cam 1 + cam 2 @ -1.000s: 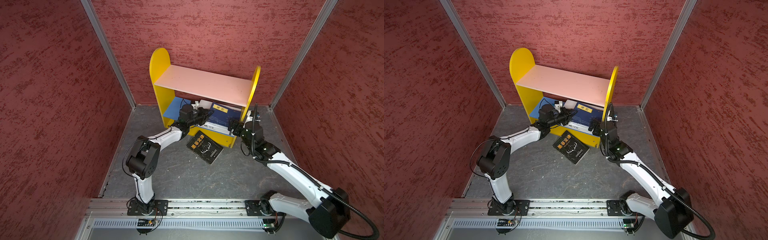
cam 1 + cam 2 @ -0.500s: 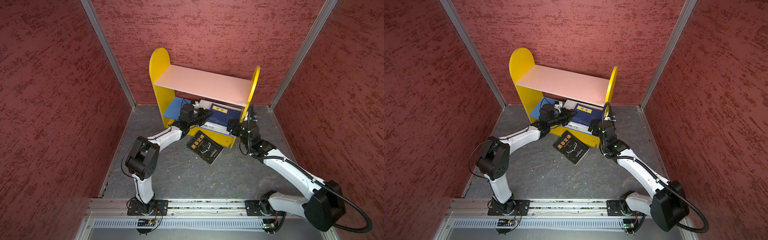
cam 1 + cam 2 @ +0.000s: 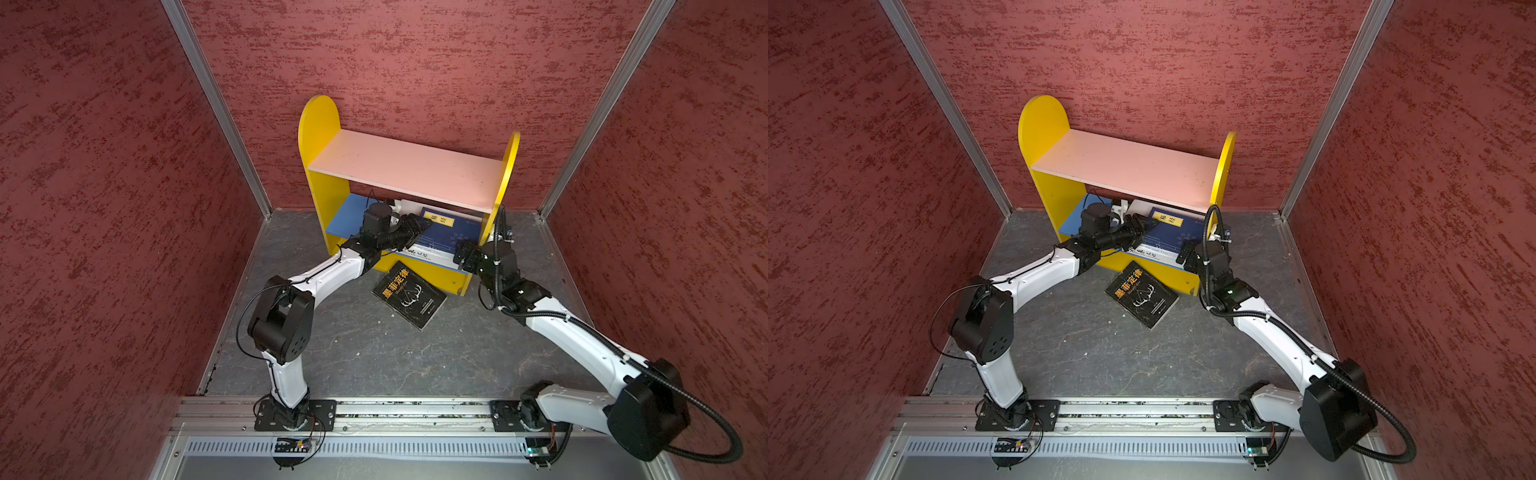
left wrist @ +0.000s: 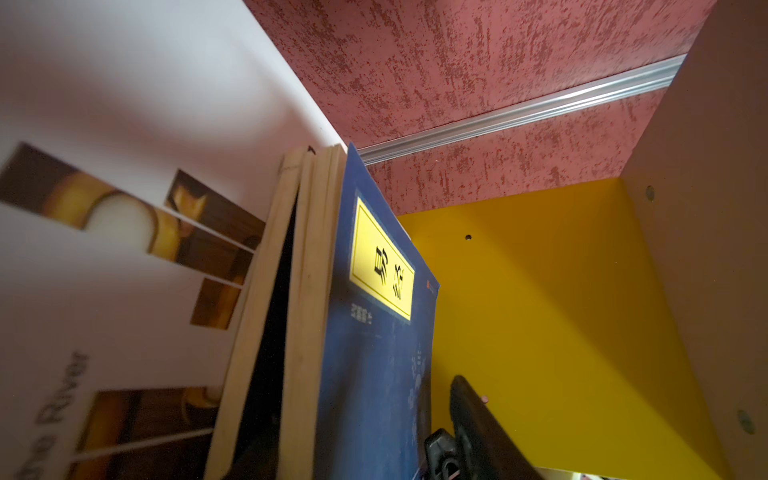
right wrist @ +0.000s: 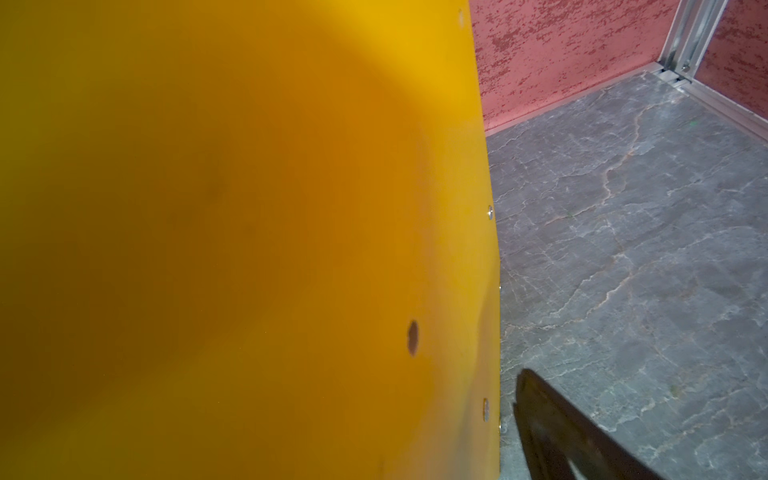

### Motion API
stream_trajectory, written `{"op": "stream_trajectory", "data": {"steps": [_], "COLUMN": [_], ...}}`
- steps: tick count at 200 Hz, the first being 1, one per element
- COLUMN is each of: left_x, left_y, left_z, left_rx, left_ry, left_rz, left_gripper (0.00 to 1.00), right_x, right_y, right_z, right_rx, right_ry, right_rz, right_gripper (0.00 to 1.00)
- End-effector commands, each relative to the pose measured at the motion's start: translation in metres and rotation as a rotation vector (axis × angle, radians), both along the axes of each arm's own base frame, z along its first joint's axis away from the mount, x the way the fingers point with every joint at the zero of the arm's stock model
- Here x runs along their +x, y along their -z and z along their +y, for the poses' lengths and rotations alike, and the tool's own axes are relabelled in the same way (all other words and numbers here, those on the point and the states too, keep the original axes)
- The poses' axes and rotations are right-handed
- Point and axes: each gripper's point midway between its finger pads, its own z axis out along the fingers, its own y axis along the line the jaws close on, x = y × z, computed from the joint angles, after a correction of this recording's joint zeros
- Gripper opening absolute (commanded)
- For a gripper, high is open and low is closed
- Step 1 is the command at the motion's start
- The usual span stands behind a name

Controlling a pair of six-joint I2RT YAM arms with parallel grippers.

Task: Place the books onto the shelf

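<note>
Guide: Since a second ago, your left gripper (image 3: 417,226) has opened. Its jaws now stand apart, and the one finger (image 4: 473,415) visible in the left wrist view sits just beside the navy book (image 4: 374,353), not on it. Your right gripper (image 3: 459,253) has edged down by the shelf (image 3: 320,124) front.

Operator: Right jaws? And the books?

Guide: Spread wide, holding nothing. One finger (image 5: 552,424) shows beside the yellow side panel (image 5: 249,208) (contact cannot be confirmed). Check the lower blue board (image 3: 347,214): it carries the stack, with the navy book uppermost and the white brown-bar book (image 4: 124,232) beneath it. Count one black book (image 3: 409,294), flat on the floor (image 3: 374,353) just in front of the shelf, near both grippers and touched by neither. Count two thin page blocks under the navy cover. You cannot confirm the stack's total.
</note>
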Motion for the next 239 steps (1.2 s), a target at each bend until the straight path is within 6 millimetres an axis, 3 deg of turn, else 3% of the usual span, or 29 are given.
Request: {"op": "stream_trajectory", "data": {"steps": [1, 52, 97, 188, 239], "left_x": [0.0, -0.002, -0.008, -0.009, -0.008], "left_y": [-0.02, -0.023, -0.029, -0.011, -0.018], "left_z": [0.018, 0.033, 0.021, 0.015, 0.004], "left_rx": [0.073, 0.184, 0.179, 0.226, 0.196], "left_ry": [-0.046, -0.076, -0.029, -0.022, 0.007], "left_rz": [-0.06, -0.078, -0.105, -0.035, -0.059], "left_gripper": [0.62, 0.7, 0.69, 0.7, 0.7], "right_x": [-0.002, 0.0, 0.001, 0.002, 0.001], "right_y": [0.001, -0.001, -0.002, -0.006, -0.006], "right_z": [0.006, 0.007, 0.008, 0.01, 0.011], "right_rx": [-0.012, -0.007, -0.002, 0.005, 0.008], "right_ry": [-0.031, -0.035, -0.039, -0.046, -0.054], "right_rz": [0.013, 0.01, 0.008, 0.001, 0.0], "right_gripper": [0.99, 0.99, 0.99, 0.99, 0.99]}}
